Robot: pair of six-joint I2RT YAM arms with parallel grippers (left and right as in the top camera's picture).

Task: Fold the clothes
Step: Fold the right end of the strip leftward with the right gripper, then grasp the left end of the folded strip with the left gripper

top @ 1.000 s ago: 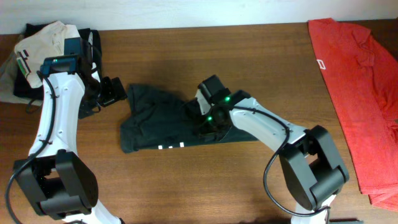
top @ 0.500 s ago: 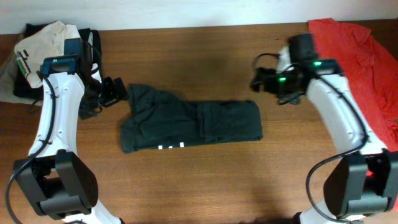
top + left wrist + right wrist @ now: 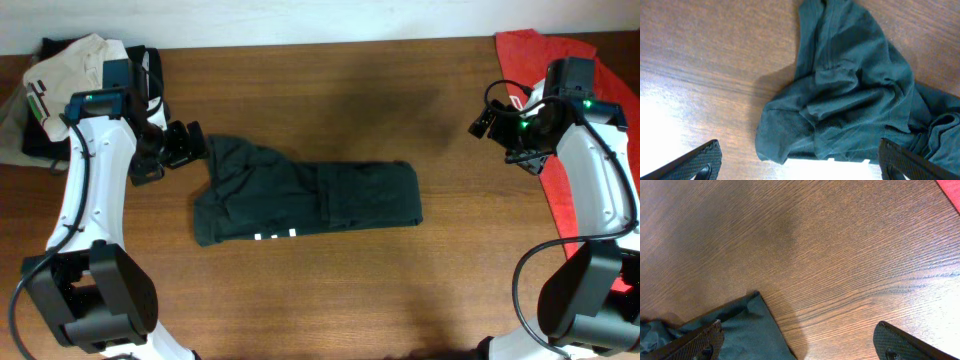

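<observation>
L tool (image 3: 194, 148) beside rumpled oblong tee (image 3: 330, 198)

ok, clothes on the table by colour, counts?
Dark T-shirt: 1
Red T-shirt: 1
Cream garment: 1
Grey cloth: 1
Total: 4
Not counted: black fabric under the cream one; can't tell whether it is a separate piece.

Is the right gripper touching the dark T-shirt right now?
Apart. The overhead view shows bare table between the right gripper and the dark T-shirt's right edge; its jaws stand open and empty.
</observation>
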